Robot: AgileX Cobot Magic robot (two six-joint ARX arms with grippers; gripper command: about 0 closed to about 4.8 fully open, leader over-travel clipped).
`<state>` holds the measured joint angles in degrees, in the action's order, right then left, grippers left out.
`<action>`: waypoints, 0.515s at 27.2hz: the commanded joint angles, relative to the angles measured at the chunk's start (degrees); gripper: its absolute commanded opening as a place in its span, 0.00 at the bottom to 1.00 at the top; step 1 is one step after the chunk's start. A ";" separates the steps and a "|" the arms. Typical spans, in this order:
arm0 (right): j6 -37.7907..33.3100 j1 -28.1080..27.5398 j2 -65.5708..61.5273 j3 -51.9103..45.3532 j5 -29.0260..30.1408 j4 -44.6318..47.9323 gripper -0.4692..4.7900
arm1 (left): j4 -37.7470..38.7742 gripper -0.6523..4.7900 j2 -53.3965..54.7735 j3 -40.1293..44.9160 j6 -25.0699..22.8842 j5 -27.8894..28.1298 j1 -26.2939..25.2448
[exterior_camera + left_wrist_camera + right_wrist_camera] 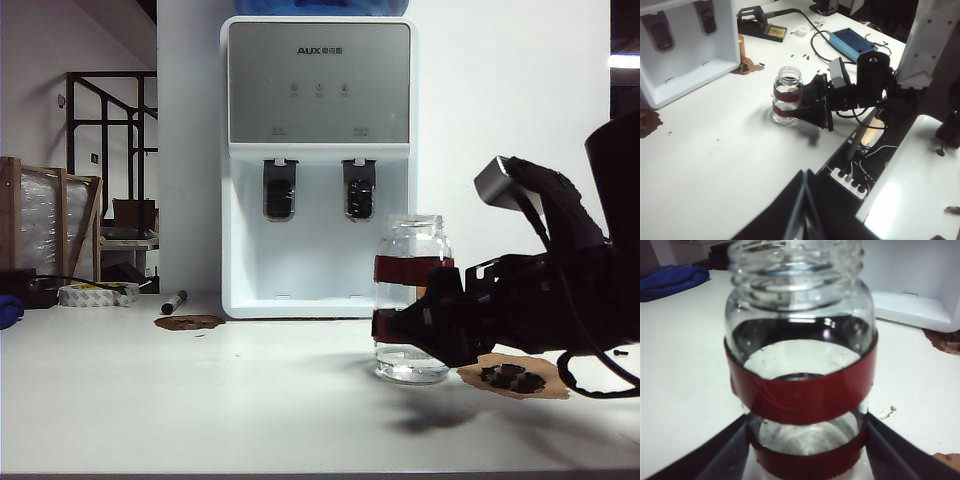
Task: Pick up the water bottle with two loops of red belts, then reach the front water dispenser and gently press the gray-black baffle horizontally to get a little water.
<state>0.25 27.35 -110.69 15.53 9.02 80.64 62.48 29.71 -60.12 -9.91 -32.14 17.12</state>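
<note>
Right pincer [385, 325]: jaws spread to either side of the water bottle [412, 300], at its lower red band; contact cannot be told.
Left pincer [802, 210]: raised over the table [200, 400]; shut.
Water bottle: upright on table, before the water dispenser [318, 160], right of the gray-black baffle [359, 190].
</note>
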 commanded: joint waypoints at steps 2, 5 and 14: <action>-0.48 0.09 -0.35 -0.90 -0.44 -1.51 0.63 | -0.33 0.12 -0.07 -0.13 -0.20 0.46 -0.11; -0.48 0.11 -0.31 -0.94 -0.39 -1.49 0.66 | -0.35 0.12 -0.07 -0.13 -0.39 1.77 -0.11; -0.50 0.11 0.55 -1.42 1.49 -1.40 0.89 | -0.37 0.12 -0.07 -0.13 -0.39 1.77 -0.11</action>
<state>-0.01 27.35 -110.78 14.31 10.33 78.32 62.48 29.71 -60.10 -9.98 -30.61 17.12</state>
